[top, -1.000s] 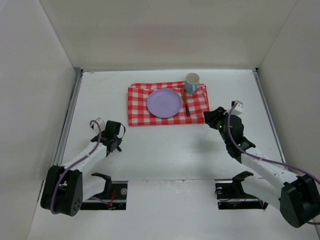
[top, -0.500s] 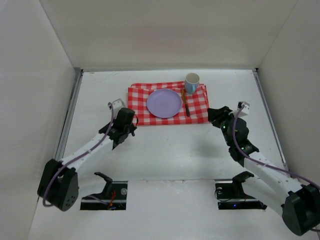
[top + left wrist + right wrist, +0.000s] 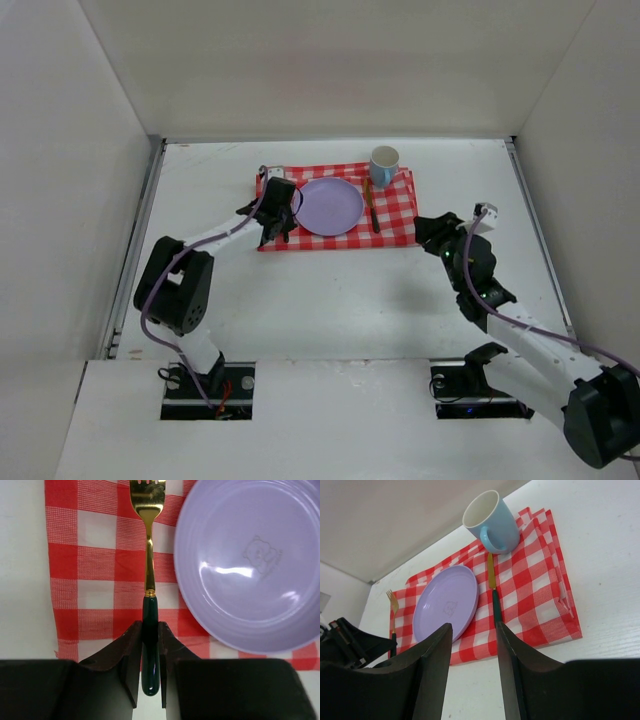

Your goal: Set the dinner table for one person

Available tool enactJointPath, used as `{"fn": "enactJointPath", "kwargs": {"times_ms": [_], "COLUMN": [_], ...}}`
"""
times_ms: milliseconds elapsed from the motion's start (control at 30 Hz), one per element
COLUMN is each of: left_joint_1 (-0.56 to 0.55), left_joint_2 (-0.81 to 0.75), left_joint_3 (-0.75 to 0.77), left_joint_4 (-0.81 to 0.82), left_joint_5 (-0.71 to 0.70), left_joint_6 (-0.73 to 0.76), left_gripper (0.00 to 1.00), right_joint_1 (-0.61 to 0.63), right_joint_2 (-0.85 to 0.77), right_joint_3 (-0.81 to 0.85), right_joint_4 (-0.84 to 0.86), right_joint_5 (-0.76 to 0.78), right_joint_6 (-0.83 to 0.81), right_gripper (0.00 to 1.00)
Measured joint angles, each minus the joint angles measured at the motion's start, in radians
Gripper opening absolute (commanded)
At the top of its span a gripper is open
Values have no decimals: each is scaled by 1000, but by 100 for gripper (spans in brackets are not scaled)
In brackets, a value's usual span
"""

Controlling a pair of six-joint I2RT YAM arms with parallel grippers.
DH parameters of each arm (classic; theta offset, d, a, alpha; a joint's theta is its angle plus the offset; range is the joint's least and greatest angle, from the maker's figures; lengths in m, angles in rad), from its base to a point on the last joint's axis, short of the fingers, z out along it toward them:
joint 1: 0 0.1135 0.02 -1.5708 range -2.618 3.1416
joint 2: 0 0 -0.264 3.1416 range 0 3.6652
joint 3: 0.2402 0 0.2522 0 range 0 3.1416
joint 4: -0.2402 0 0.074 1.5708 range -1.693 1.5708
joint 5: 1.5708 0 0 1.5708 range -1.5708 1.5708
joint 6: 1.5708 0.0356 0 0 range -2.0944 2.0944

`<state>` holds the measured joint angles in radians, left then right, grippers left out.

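Pinching a fork (image 3: 148, 555) by its dark green handle with the left claw (image 3: 149, 627), jaws pressed against both sides and the handle's end reaching back between the fingers. Straight ahead of that claw, gold neck and tines along the left strip of a red-and-white checked cloth (image 3: 95, 585); cannot tell whether resting on the fabric or held just above it. Ahead and to the right of the claw, a lilac plate (image 3: 250, 565) with a faint bear outline at its centre, rim just beside the fork's neck, not touching it. To the left of the claw, bare matte white of the dinner table (image 3: 22, 555), cloth lying flat on it.

Hovering near the cloth's near right corner with the right claw (image 3: 472, 630), fingers spread, nothing between them. Ahead of that claw, a knife (image 3: 493, 595) with gold blade and dark handle, lying on the cloth to the right of the plate. Farther ahead, a light blue mug (image 3: 492, 522), upright, white inside, on the cloth's far edge just beyond the knife's tip. Ahead and to the left, across the plate, the fork and the left claw.
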<state>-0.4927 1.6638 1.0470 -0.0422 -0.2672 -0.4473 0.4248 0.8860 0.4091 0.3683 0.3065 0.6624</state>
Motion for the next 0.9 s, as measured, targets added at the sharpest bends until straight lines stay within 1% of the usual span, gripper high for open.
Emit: {"fn": "enactJointPath", "kwargs": {"times_ms": [100, 433, 633, 700, 767, 900], "left_joint_1": [23, 26, 48, 52, 55, 48], "left_joint_2": [40, 139, 187, 197, 204, 204], "left_joint_3": [17, 97, 106, 106, 106, 104], "left_joint_4": [-3, -6, -6, -5, 0, 9], "left_joint_5": [5, 13, 10, 9, 8, -7], "left_joint_6": [21, 58, 61, 61, 61, 60], "left_gripper": [5, 5, 6, 9, 17, 34], "right_joint_1": [0, 0, 0, 0, 0, 0], "right_joint_2": [10, 61, 74, 79, 84, 85], "right_joint_3": [0, 0, 0, 0, 0, 0], "right_joint_4": [0, 0, 1, 3, 3, 3], "right_joint_5": [-1, -7, -10, -10, -11, -12], "right_joint_6": [0, -1, -3, -3, -3, -3], "right_gripper": [47, 47, 47, 48, 51, 62]}}
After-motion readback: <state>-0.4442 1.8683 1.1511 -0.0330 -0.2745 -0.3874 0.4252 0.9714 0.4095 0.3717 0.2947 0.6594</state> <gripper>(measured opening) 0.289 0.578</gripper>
